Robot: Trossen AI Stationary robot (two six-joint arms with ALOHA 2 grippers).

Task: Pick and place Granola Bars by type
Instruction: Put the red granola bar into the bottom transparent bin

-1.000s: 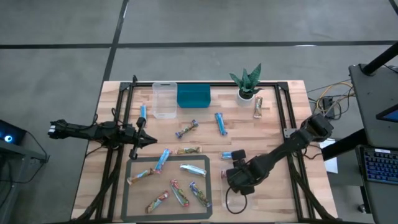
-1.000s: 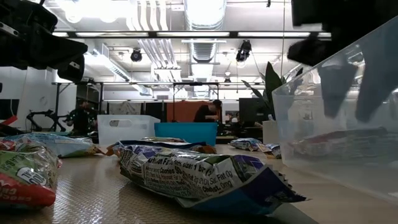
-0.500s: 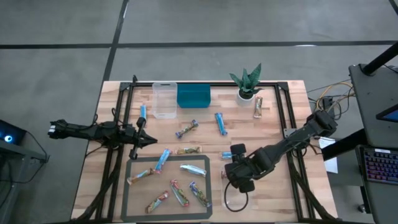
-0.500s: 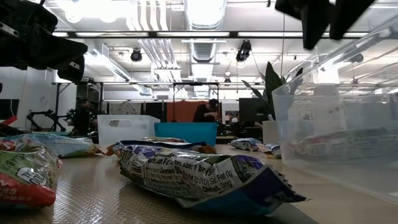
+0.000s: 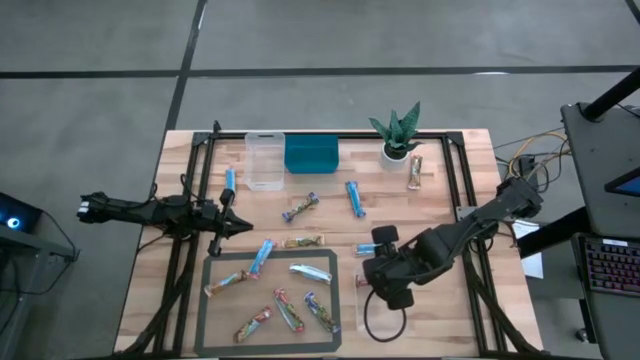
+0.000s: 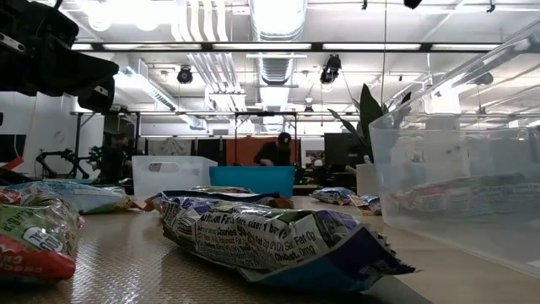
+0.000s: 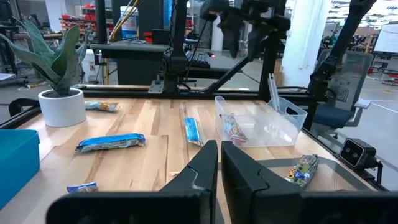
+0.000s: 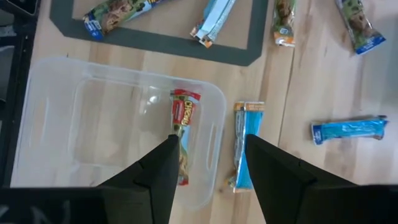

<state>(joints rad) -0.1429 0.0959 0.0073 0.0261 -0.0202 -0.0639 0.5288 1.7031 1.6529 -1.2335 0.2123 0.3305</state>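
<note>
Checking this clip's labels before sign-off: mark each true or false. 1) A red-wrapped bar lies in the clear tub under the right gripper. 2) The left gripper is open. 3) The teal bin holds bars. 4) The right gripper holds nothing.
1) True: the red-wrapped bar lies inside the clear plastic tub.
2) False: the left gripper is shut, over the table's left side.
3) False: the teal bin looks empty from above.
4) True: the right gripper hangs open above the tub.
</note>
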